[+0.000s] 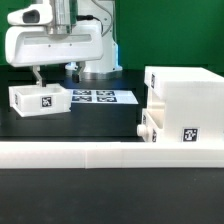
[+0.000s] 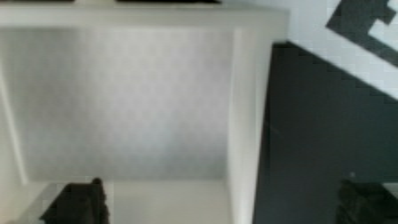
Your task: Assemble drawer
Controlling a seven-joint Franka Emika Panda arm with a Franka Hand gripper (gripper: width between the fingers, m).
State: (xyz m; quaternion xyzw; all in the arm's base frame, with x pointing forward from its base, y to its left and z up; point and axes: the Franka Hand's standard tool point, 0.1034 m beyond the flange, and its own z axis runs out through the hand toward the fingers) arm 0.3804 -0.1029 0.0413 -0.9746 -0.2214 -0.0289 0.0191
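Observation:
A small white drawer tray [image 1: 40,99] with a black-and-white tag lies on the black table at the exterior view's left. In the wrist view its white inside [image 2: 134,100] fills most of the picture. My gripper [image 1: 52,78] hovers just above it, open and empty. In the wrist view the gripper [image 2: 222,205] straddles one tray wall [image 2: 253,100], with one dark fingertip [image 2: 80,200] over the tray's inside and the other over the bare table. The large white housing [image 1: 190,95] stands at the exterior view's right. A second tray [image 1: 150,125] with a knob sits in its lower part.
The marker board [image 1: 95,97] lies flat just right of the loose tray, and a corner of it shows in the wrist view [image 2: 365,25]. A long low white rail [image 1: 100,152] runs along the front of the table.

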